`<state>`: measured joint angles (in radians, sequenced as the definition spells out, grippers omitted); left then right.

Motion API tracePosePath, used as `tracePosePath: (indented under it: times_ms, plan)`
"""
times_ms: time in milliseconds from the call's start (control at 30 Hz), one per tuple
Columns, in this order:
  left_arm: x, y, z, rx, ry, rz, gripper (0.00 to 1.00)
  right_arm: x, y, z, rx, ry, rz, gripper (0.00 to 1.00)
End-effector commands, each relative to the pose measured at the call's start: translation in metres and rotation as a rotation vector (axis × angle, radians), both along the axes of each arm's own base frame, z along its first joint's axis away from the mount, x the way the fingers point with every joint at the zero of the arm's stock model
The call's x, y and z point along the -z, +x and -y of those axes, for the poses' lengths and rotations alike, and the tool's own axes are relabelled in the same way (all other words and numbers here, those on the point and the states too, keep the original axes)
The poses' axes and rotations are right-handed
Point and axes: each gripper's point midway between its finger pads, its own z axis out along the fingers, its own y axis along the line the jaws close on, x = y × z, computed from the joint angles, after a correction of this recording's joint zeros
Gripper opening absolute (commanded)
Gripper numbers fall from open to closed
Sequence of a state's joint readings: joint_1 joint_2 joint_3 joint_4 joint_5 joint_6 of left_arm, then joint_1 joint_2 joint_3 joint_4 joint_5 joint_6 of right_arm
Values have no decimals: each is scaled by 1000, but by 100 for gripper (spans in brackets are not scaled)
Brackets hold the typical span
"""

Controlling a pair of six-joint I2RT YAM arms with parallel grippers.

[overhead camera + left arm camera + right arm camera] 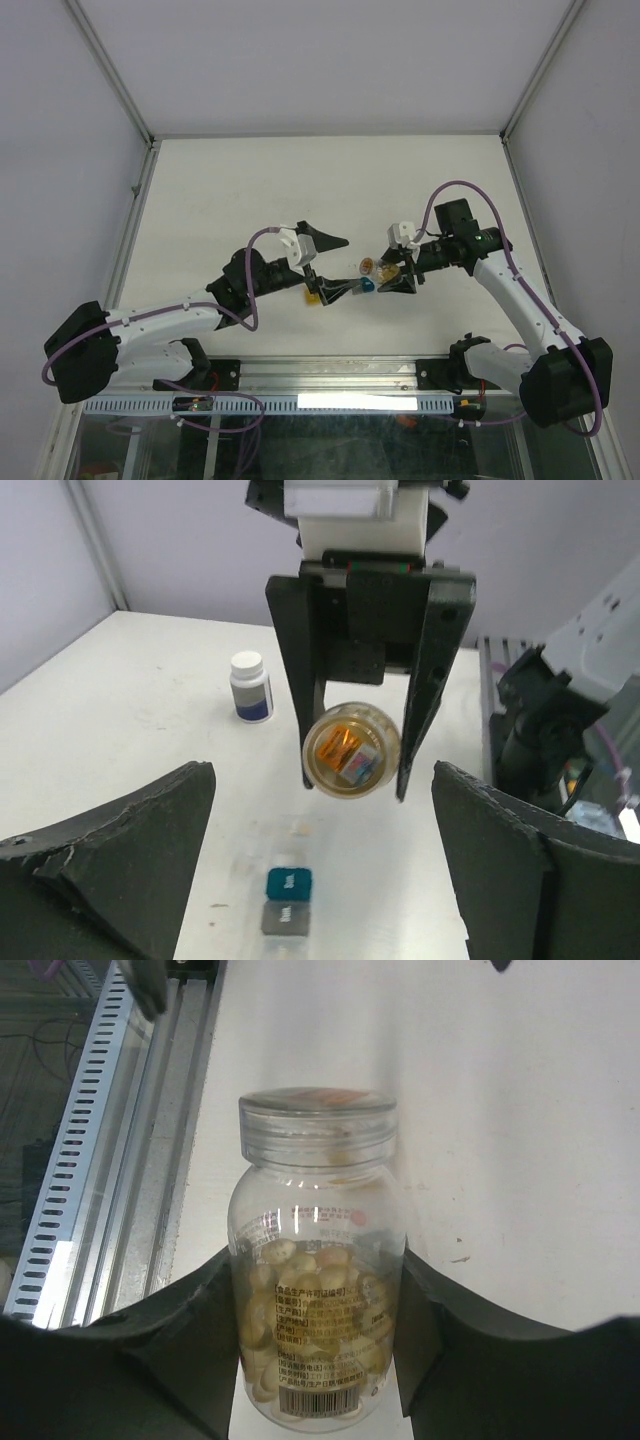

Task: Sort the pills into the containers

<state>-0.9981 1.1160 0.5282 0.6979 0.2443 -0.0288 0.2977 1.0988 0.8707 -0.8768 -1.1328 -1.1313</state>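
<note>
My right gripper (pixel 386 271) is shut on a round clear vial (pixel 318 1260) with its lid on, full of pale tan pills (pixel 300 1300). It holds the vial on its side above the table, lid toward my left gripper (pixel 352 265). The left gripper is open and empty, its fingers (pixel 110 865) spread wide just short of the vial (pixel 352 750). The container strip (pixel 289 883) lies on the table below, with a blue lid, a grey one (pixel 286 918) and clear ones. A tan speck (pixel 299 826) sits in a clear compartment. In the top view a yellow end (pixel 314 297) and a blue compartment (pixel 367 287) show.
A small white bottle with a white cap (pixel 250 686) and a dark blue label stands upright on the table beyond the strip. The metal rail (pixel 110 1160) runs along the near table edge. The white table (pixel 330 180) stretches far behind both grippers, with walls on three sides.
</note>
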Motion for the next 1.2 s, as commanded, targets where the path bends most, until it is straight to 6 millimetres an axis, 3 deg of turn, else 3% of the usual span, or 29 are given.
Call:
tracePosePath:
  times_ms: [0, 333, 467, 633, 767, 967, 1033, 1167]
  plan:
    - [-14, -14, 13, 180, 14, 259, 92, -18, -5, -4, -54, 69, 61, 0]
    - [-5, -4, 35, 223, 52, 242, 75, -15, -6, -6, -65, 58, 60, 0]
    - [-3, -2, 39, 229, 59, 222, 53, -14, -6, -6, -66, 55, 59, 0]
    - [-1, 3, 43, 224, 69, 196, 47, -14, -6, -6, -65, 54, 59, 0]
    - [-4, 6, 41, 210, 51, 151, 19, -14, -6, -6, -65, 52, 60, 0]
    - [-8, 6, 38, 186, -24, -88, 0, -11, 3, -5, -23, 28, 52, 0]
    - [-10, 16, 33, 107, -92, -243, 0, -10, 9, -5, 6, 17, 48, 0]
    - [11, 44, 27, -184, -182, -507, 0, -5, 22, -4, 65, -13, 27, 0]
